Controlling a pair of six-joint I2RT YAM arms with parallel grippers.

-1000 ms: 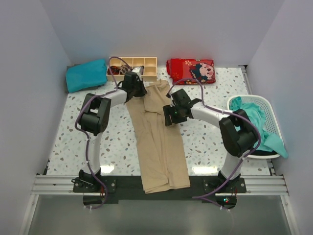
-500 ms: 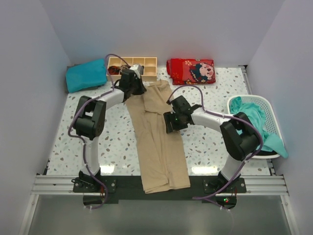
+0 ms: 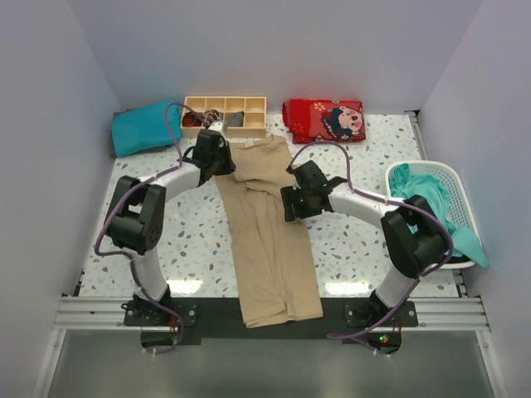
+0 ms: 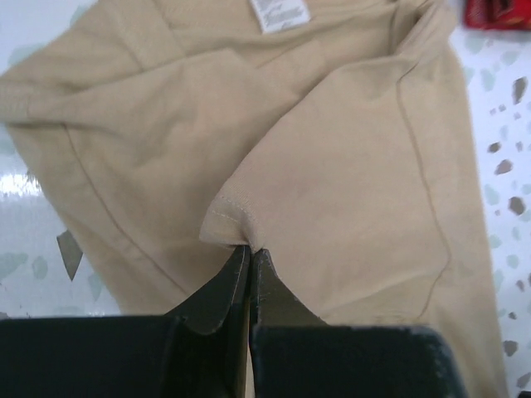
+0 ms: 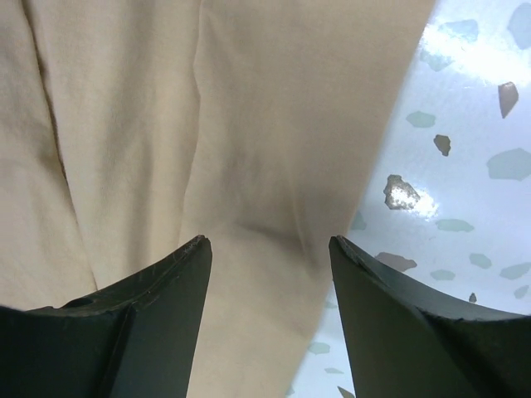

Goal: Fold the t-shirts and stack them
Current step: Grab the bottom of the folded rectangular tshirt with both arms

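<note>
The left end effector (image 4: 249, 251) has just pinched shut on a sleeve hem (image 4: 226, 222) of the tan shirt (image 3: 270, 249), which lies lengthwise on the counter (image 3: 199, 240) beneath it, while the right end effector (image 5: 270, 245) hovers over the shirt's right edge with its jaws wide apart, and the sleeve is already folded in over the shirt.

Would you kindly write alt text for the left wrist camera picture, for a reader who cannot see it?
The left gripper, shut, pinches a hemmed edge of the tan t-shirt, which lies rumpled on the speckled table. A white label shows at the top edge, and a scrap of red cloth in the top right corner.
</note>
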